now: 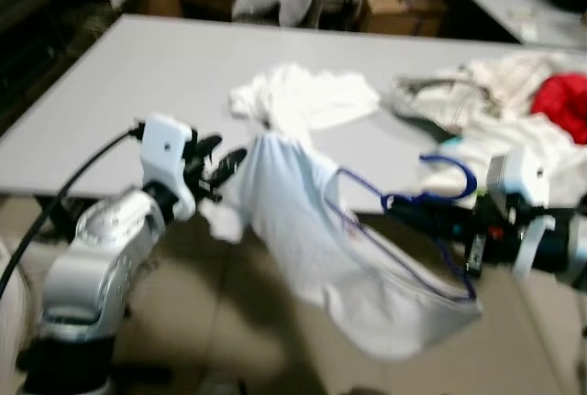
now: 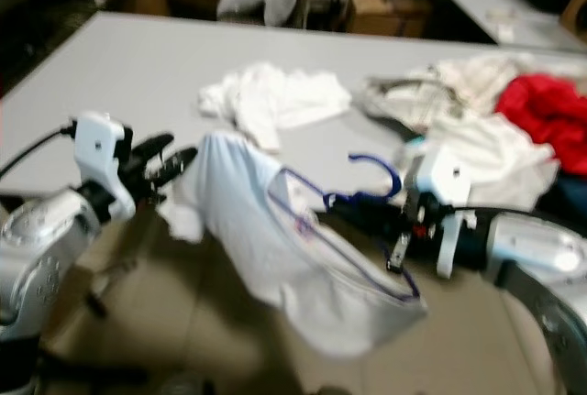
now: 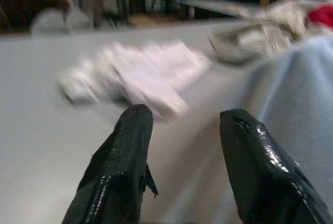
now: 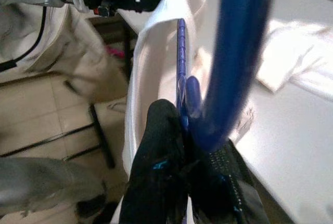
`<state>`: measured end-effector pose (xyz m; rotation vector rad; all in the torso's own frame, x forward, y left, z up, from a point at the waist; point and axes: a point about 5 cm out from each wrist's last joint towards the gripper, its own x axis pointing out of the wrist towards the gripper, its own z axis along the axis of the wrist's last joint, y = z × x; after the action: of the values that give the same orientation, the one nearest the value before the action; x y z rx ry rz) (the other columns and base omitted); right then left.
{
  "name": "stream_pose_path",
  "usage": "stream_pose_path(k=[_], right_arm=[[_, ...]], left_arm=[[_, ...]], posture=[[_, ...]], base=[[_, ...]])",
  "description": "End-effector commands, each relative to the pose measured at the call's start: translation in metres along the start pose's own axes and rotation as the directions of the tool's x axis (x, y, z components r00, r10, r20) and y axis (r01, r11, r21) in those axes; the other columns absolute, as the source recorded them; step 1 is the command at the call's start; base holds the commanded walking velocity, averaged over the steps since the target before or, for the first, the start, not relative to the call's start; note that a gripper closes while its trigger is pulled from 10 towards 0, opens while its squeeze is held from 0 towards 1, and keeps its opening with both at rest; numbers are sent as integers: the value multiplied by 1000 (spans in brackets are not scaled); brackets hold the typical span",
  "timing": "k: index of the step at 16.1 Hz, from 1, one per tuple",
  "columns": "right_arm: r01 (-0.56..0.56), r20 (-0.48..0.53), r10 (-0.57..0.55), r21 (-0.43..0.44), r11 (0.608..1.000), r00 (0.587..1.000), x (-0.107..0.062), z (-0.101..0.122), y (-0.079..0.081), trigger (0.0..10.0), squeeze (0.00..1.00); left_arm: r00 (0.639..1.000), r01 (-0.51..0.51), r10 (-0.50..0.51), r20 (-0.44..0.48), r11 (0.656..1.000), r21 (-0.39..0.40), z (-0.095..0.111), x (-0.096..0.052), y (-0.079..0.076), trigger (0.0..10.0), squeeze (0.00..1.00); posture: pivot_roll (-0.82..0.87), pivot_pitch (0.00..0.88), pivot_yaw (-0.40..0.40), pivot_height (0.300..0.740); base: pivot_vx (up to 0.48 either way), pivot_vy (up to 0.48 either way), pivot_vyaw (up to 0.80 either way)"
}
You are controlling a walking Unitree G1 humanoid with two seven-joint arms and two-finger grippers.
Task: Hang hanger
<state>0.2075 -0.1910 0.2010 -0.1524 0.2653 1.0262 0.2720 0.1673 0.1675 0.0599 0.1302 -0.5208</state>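
The hanger [image 1: 431, 195] is deep blue, its thin wire showing as a blue line through the plain white garment [image 1: 339, 257] draped on it. The surface [image 1: 138, 93] is pale grey. A crumpled white cloth [image 1: 307, 97] lies on it, with off-white, cream-toned clothes [image 1: 495, 83] and a bright red garment [image 1: 561, 102]. Both the left tool [image 1: 220, 161] and the right tool [image 4: 187, 172] have glossy black fingers on silver arms with white housings. The floor [image 1: 238, 322] is beige.

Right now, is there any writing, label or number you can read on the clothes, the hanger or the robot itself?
None can be read.
White shirt: no print visible.
Blue hanger: no marking visible.
Right gripper, its jaws shut on the hanger: no label visible.
Left gripper: plain black.
Cardboard boxes behind the table: too blurred to tell.
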Motion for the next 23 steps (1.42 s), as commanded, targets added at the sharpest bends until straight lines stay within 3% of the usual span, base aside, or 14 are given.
stream_pose_path(k=[1,5,7,10,14,18,23], right_arm=[[-5,-25,5,-19,1000,1000,-1,-1,2,10000,0],[-45,-93,43,-23,999,995,-5,-8,3,10000,0],[-52,-99,48,-32,998,994,-7,-8,0,10000,0],[-90,-103,87,-29,996,991,-7,-7,1,10000,0],[-93,-118,89,-28,995,989,2,-15,-1,10000,0],[-111,-147,103,-47,993,984,3,-16,-10,10000,0],[-123,-167,111,-59,991,980,8,-21,-17,10000,0]], left_arm=[[1000,1,-1,1,999,33,5,-1,4,10000,0],[997,-80,80,8,994,71,15,-11,33,10000,0],[997,-80,79,13,994,79,18,-15,38,10000,0],[999,-54,54,-6,996,71,15,-18,34,10000,0],[997,4,2,-83,998,68,-4,-11,15,10000,0],[999,-7,11,-37,996,88,7,-16,24,10000,0],[997,-24,31,-75,996,84,-2,-18,22,10000,0]], posture=[[-67,0,-7,740],[-69,0,1,740],[-65,0,-1,740],[-51,0,-12,740],[-42,0,-20,740],[-36,0,-35,740],[-23,0,-48,740]], base=[[0,0,800],[0,0,800],[0,0,800],[0,0,800],[0,0,800],[0,0,800],[0,0,800]])
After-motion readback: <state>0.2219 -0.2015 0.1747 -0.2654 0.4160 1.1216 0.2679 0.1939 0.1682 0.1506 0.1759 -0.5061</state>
